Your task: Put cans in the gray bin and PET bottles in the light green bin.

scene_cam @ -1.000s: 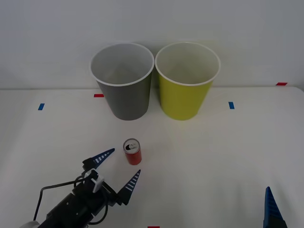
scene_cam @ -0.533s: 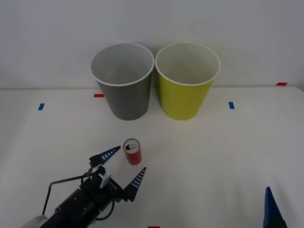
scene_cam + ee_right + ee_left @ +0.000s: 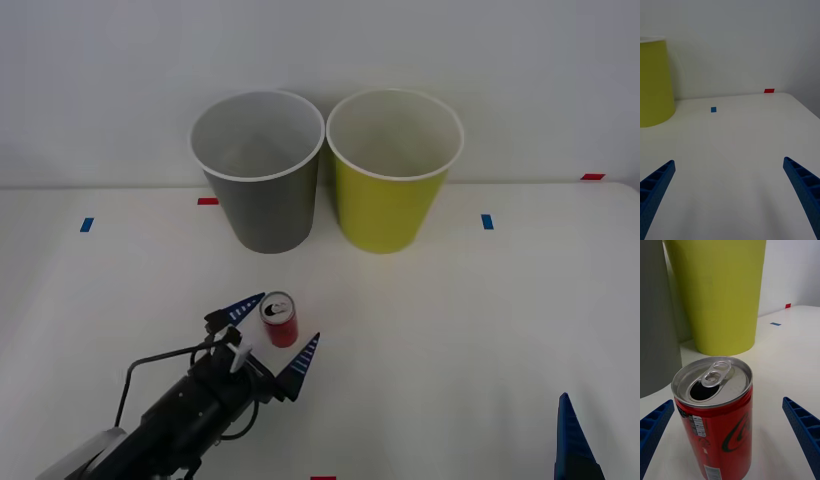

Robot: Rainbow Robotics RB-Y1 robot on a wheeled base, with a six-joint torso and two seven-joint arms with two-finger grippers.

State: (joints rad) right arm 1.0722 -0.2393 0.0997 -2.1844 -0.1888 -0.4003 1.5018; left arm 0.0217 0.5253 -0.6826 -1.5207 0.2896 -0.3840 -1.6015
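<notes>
A small red can [image 3: 280, 320] with an opened silver top stands upright on the white table, in front of the gray bin [image 3: 262, 173]. The light green bin [image 3: 392, 172] stands just right of the gray one. My left gripper [image 3: 276, 335] is open, one blue finger on each side of the can without touching it. Up close in the left wrist view, the can [image 3: 715, 416] sits between the fingers [image 3: 801, 427], with the gray bin [image 3: 655, 318] and light green bin [image 3: 717, 292] behind. My right gripper [image 3: 730, 195] is open and raised above the table at the near right [image 3: 572, 440]. No PET bottles are in view.
Small blue tape marks [image 3: 487, 221] and red tape marks [image 3: 208, 201] dot the white table [image 3: 470, 320]. A pale wall rises just behind the bins. Open tabletop stretches to the right of the can.
My left gripper has moved forward and to the right, so its open fingers now straddle the can. The can, the bins and the right arm have stayed put.
</notes>
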